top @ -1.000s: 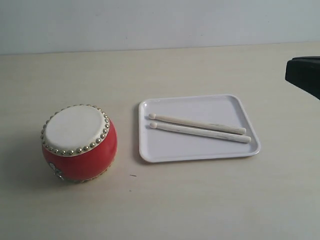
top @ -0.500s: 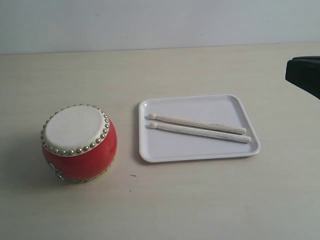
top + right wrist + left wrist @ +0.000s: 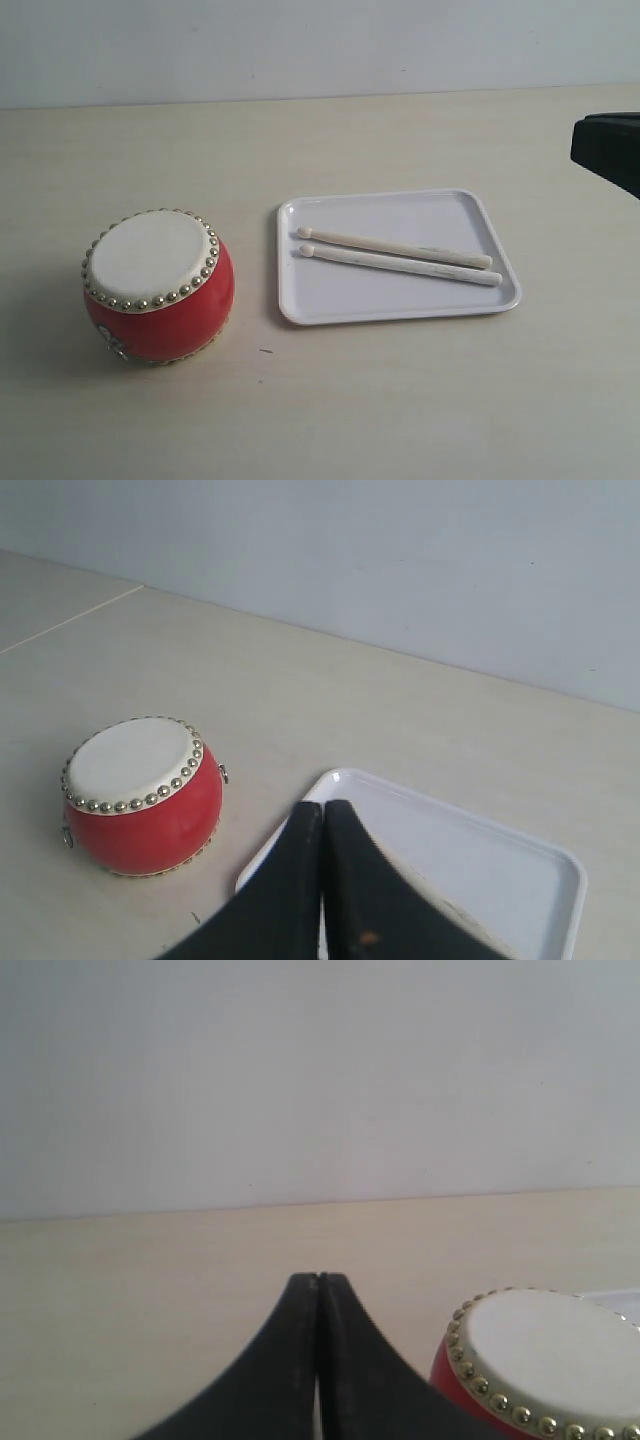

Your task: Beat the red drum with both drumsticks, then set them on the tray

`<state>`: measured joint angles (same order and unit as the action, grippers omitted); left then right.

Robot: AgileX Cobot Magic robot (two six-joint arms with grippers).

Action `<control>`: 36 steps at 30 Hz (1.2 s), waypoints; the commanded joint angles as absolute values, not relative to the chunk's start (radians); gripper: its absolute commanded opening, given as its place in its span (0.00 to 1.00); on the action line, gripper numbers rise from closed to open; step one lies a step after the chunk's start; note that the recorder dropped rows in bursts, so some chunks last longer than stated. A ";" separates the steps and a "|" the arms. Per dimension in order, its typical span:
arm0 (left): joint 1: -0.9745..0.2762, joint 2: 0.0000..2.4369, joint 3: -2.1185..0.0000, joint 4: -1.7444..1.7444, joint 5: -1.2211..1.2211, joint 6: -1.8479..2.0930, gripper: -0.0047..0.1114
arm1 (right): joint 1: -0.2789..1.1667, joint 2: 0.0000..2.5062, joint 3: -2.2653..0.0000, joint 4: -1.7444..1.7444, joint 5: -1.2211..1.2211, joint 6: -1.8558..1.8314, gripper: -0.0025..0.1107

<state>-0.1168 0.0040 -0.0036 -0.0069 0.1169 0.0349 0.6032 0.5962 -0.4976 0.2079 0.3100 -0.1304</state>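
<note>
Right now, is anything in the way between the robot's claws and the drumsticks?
Nothing visible is. The drumsticks lie bare on the tray, with nothing on them. The red drum stands off to the side. The left gripper and right gripper are both shut and empty.

Pale wooden tabletop [image 3: 400,400], plain grey-white wall [image 3: 320,45]

The red drum [image 3: 160,315] is glossy, its cream skin ringed by brass studs; the tray [image 3: 385,300] beside it is plain white — the drumsticks [image 3: 400,254] pale wood, the tabletop [image 3: 400,400] light beige.
</note>
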 commanded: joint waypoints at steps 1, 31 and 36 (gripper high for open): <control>-0.115 0.000 0.000 0.026 0.139 -0.061 0.04 | 0.605 0.592 -0.495 0.208 0.296 -0.128 0.02; -0.115 0.000 0.000 0.041 0.137 -0.112 0.04 | 0.605 0.592 -0.495 0.208 0.308 -0.128 0.02; -0.115 0.000 0.000 0.041 0.137 -0.110 0.04 | 0.605 0.592 -0.495 0.208 0.308 -0.128 0.02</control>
<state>-0.1168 0.0040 -0.0036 0.0371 0.1348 -0.1078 0.6032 0.5962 -0.4976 0.2079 0.3100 -0.1304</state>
